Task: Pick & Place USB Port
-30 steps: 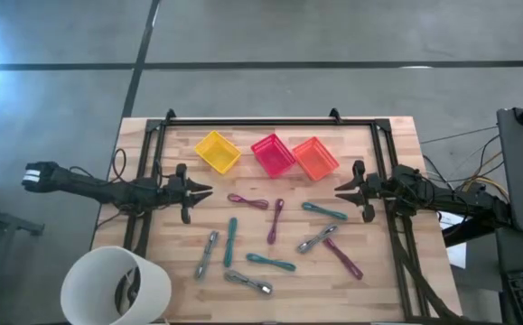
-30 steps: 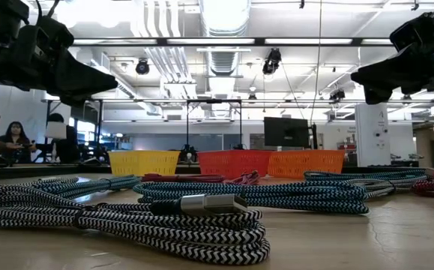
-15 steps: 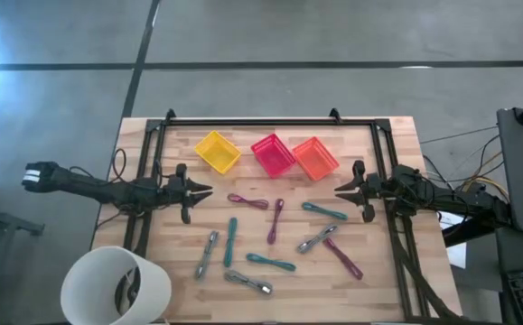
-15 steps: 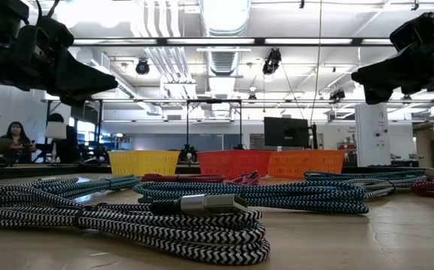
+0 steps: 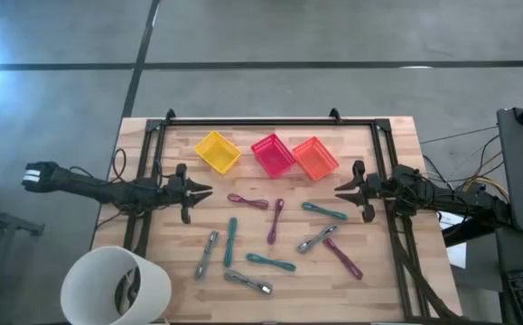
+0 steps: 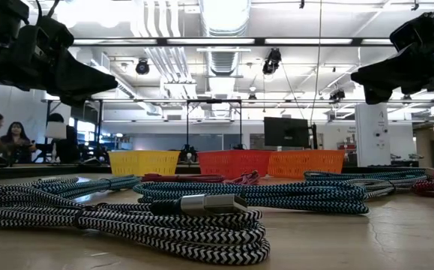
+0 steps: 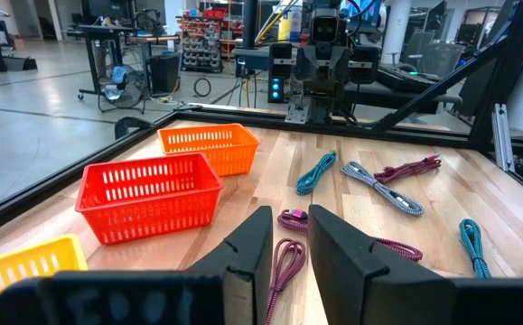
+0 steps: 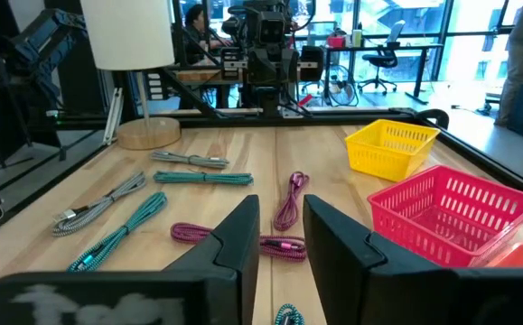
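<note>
Several coiled USB cables lie flat on the wooden table: maroon ones (image 5: 247,200) (image 5: 275,220) (image 5: 343,257), teal ones (image 5: 323,211) (image 5: 231,241) (image 5: 270,262) and grey ones (image 5: 317,239) (image 5: 208,255) (image 5: 248,283). Three small baskets stand toward the far edge: yellow (image 5: 218,151), pink-red (image 5: 273,154) and orange (image 5: 315,158). My left gripper (image 5: 200,190) hovers open at the table's left side, pointing right. My right gripper (image 5: 340,190) hovers open at the right side, pointing left. Both are above the table, clear of the cables.
A black frame (image 5: 270,121) runs along the table's far edge and down both sides. A white lamp shade (image 5: 116,287) stands over the near left corner. In the low view a grey braided cable (image 6: 127,217) fills the foreground. People sit in the room behind.
</note>
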You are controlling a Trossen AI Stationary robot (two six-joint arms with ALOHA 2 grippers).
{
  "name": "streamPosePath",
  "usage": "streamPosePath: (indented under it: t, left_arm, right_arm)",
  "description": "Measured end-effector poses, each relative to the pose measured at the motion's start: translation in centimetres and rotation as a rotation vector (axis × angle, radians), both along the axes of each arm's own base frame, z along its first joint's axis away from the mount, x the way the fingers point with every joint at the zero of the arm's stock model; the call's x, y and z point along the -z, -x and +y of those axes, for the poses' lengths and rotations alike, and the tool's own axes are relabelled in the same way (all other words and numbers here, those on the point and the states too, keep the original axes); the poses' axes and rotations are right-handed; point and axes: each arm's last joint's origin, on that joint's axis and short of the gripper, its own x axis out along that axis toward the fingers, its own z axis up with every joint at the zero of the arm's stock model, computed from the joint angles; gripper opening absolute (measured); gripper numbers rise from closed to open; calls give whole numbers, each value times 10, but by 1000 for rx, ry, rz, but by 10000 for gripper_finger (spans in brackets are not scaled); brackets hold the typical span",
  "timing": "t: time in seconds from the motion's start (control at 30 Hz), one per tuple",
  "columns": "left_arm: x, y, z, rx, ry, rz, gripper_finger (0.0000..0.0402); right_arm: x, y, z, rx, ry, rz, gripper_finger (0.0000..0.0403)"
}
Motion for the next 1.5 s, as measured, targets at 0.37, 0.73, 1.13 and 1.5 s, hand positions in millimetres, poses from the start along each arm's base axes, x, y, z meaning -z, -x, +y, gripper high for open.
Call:
streamPosePath:
  t: [0.37, 0.73, 1.13, 1.5]
  left_arm:
    - [0, 0, 0, 0, 0, 0, 80]
    - [0, 0, 0, 0, 0, 0, 80]
    - [0, 0, 0, 0, 0, 0, 81]
    - [0, 0, 0, 0, 0, 0, 80]
  right_arm:
    - [0, 0, 0, 0, 0, 0, 68]
    - [0, 0, 0, 1, 0, -1, 82]
    - [0, 0, 0, 0, 0, 0, 79]
    - [0, 0, 0, 0, 0, -1, 71]
